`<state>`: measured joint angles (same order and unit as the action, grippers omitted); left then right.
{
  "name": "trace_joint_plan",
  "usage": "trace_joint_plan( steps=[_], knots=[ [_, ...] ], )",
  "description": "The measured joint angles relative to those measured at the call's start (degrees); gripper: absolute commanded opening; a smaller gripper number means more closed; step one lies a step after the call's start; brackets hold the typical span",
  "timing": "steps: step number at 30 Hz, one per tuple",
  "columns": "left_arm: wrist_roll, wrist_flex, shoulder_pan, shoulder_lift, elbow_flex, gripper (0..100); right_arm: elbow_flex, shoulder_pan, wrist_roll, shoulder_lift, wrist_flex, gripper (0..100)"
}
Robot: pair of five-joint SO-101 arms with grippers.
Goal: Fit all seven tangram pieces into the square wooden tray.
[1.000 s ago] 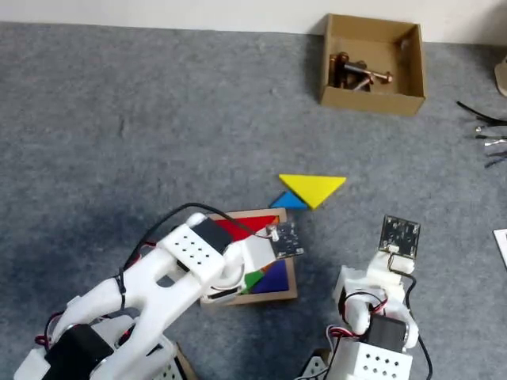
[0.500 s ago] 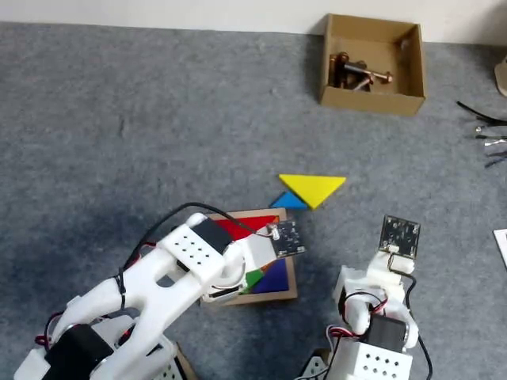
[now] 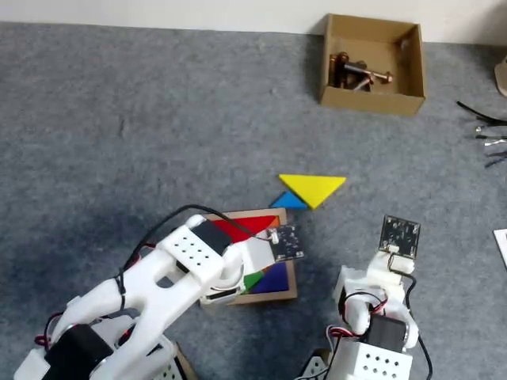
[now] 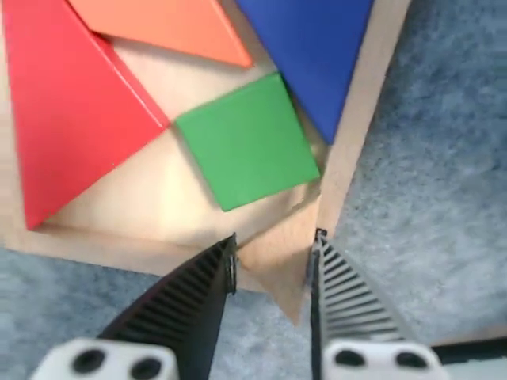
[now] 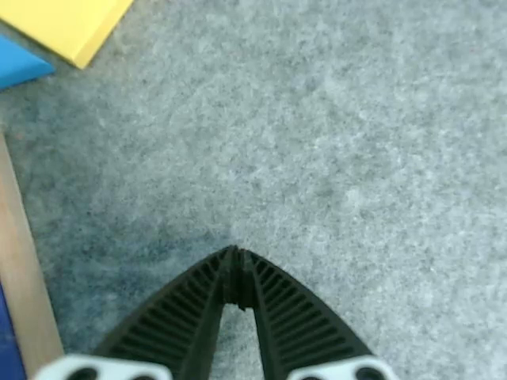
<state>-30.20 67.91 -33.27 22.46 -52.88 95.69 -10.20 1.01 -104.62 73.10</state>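
Left hand point(image 4: 273, 241): my fingers stand a narrow way apart over one corner of the tray. A small wood-coloured triangle shows in the gap, but I cannot tell whether I press on it.
Left arm point(image 3: 158, 289): it lies slantwise over the near left part of the tray.
Tray point(image 4: 368, 79): it lies flat on the grey carpet point(image 3: 119, 119), with part of its floor bare.
Red triangle point(image 4: 71, 111): in the tray, lying against the orange piece point(image 4: 166, 24).
Green square point(image 4: 247, 141): in the tray, tilted, between the red triangle and the dark blue triangle point(image 4: 317, 47), close to the corner under my fingers.
Light blue triangle point(image 3: 289, 202): on the carpet, just beyond the tray's far edge.
Yellow triangle point(image 3: 313, 188): on the carpet, its edge meeting the light blue triangle.
Right hand point(image 5: 236, 273): my fingertips are pressed together on nothing, above bare carpet to the right of the tray.
Cardboard box point(image 3: 372, 99): at the far right, well apart from the tray, with copper-coloured metal parts point(image 3: 356, 73) inside.
Cables point(image 3: 485, 131): at the right edge.
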Motion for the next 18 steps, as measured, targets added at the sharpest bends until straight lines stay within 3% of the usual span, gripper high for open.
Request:
trace_joint_plan(
  steps=[5,18],
  knots=[
    [-0.6,0.0,0.0,0.0,-0.3,19,0.0,0.0,0.0,0.0,0.0,0.5],
    [-2.2,0.0,-0.1,0.0,-0.3,19,0.0,0.0,0.0,0.0,0.0,0.5]
  ],
)
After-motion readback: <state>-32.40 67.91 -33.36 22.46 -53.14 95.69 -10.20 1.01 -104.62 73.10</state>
